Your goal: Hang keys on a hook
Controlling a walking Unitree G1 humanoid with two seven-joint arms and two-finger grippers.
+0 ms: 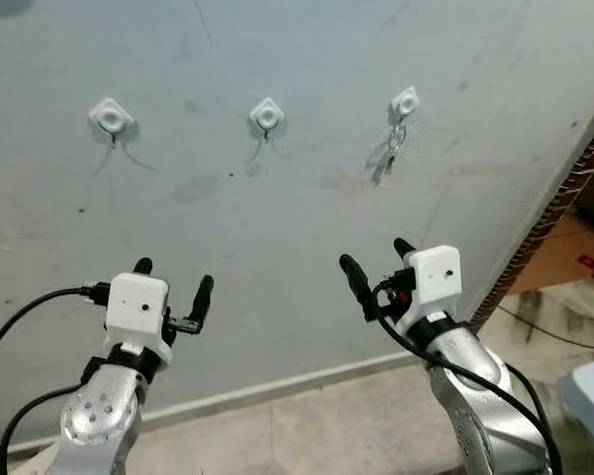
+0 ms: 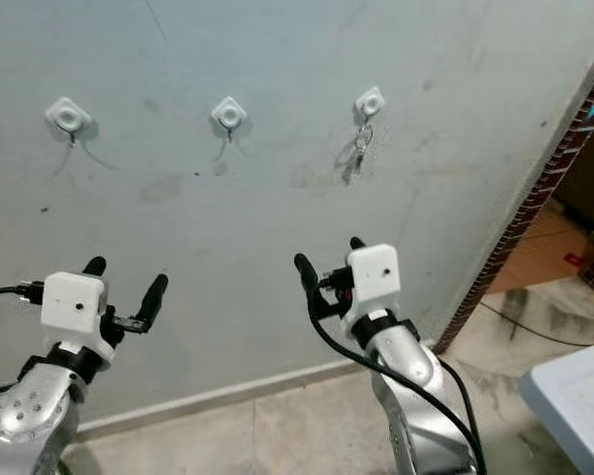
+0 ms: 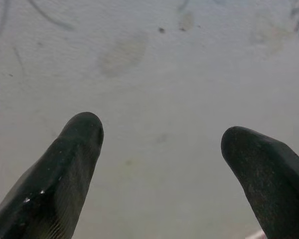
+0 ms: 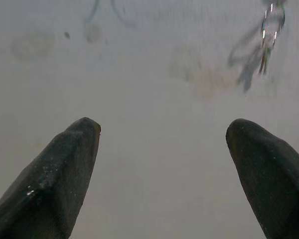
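Keys (image 1: 389,150) hang on the rightmost hook (image 1: 405,102) (of three, in a row).

I hold both silver arms raised in front of me, wrists bent upward. My left gripper (image 1: 173,282) has its fingers spread apart, holding nothing. My right gripper (image 1: 378,261) is likewise spread wide, with nothing between its fingers.

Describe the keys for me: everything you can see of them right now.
The keys are a small bunch of thin, silvery metal pieces on a ring, too small to count. They hang straight down from the rightmost hook of three white ones on the grey wall, lying against the wall and casting a faint shadow to their left. Nothing else touches them: the right gripper sits below them, open and apart. They also show in the right wrist view.
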